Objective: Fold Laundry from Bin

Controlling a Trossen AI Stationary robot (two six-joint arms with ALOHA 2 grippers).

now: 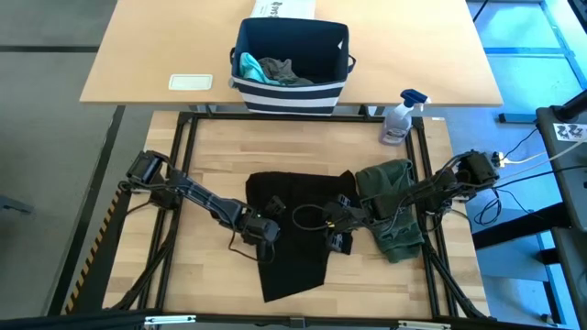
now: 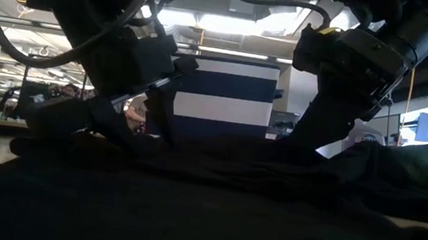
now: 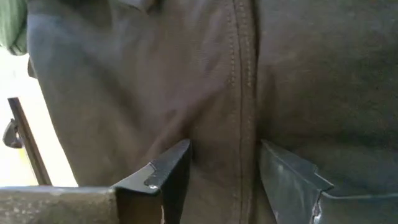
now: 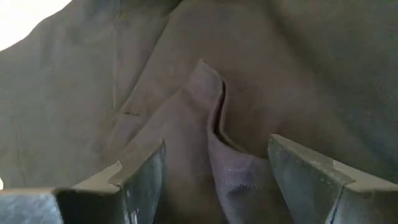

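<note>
A large black garment lies spread on the wooden table, and an olive-green piece [image 1: 390,206] lies bunched at its right. My left gripper [image 1: 263,231] is low over the garment's left part, open, with a stitched seam [image 3: 239,93] running between its fingers. My right gripper [image 1: 336,229] is low over the garment's right part, open, with a raised fold [image 4: 214,124] of black cloth between its fingers. The navy bin [image 1: 289,92] stands on the far table and holds a teal piece [image 1: 249,66] and a grey piece [image 1: 280,71]. My left gripper [image 3: 224,180] slants down at the black garment from the table's left, one finger on each side of the seam; whether the fingertips touch the cloth I cannot tell. My right gripper [image 4: 217,180] slants down from the table's right, its fingers astride the raised fold; whether they touch it I cannot tell.
A spray bottle [image 1: 399,119] stands at the table's far right corner. A white card [image 1: 191,82] lies left of the bin, and a white printed box [image 1: 280,9] stands behind it. Bare wood shows left of and in front of the garment.
</note>
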